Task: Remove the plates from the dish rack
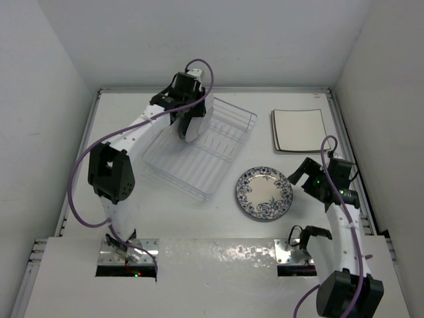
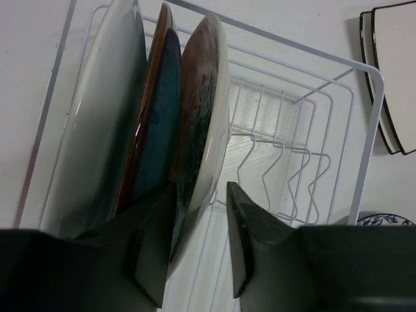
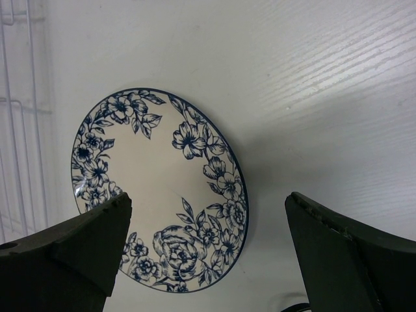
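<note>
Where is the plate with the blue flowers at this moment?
The blue floral plate lies flat on the table, in the top view just right of the dish rack, nearer the arms than the square cream plates.

Left arm [image 1: 129, 136] and right arm [image 1: 346, 228]: white shells, black joint housings, trailing purple cables [image 1: 72, 189]; the left gripper [image 2: 200, 188] has dark wedge fingers [image 2: 153, 247].

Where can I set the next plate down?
Bare table between the dish rack and the square plates, beyond the blue floral plate; also the strip nearside of the rack. Crowded around the right claw.
</note>
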`<action>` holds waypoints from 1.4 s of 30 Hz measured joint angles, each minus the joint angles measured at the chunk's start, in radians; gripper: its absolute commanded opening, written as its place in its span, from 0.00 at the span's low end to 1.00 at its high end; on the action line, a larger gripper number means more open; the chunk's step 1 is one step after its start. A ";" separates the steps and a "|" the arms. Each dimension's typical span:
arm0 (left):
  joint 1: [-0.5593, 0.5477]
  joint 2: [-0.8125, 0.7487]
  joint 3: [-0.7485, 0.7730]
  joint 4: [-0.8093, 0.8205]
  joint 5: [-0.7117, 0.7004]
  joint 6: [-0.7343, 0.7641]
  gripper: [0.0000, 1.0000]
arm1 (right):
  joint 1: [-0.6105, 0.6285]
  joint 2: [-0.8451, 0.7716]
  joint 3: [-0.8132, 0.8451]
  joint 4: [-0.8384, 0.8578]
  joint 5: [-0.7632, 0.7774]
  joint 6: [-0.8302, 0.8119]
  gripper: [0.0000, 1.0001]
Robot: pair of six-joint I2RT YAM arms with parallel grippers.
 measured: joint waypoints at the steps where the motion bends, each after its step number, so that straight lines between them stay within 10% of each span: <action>1: 0.001 0.005 0.000 0.000 0.003 0.002 0.26 | 0.000 -0.001 -0.001 0.001 0.000 0.000 0.99; 11: 0.014 0.016 0.016 -0.015 0.063 0.045 0.00 | 0.000 -0.002 -0.014 0.011 -0.003 0.000 0.99; 28: 0.022 0.139 0.418 -0.307 0.166 0.150 0.00 | 0.000 0.001 -0.019 0.020 -0.033 0.011 0.99; 42: -0.069 -0.028 0.315 -0.182 0.290 0.230 0.00 | 0.000 -0.022 0.166 -0.035 -0.051 0.092 0.99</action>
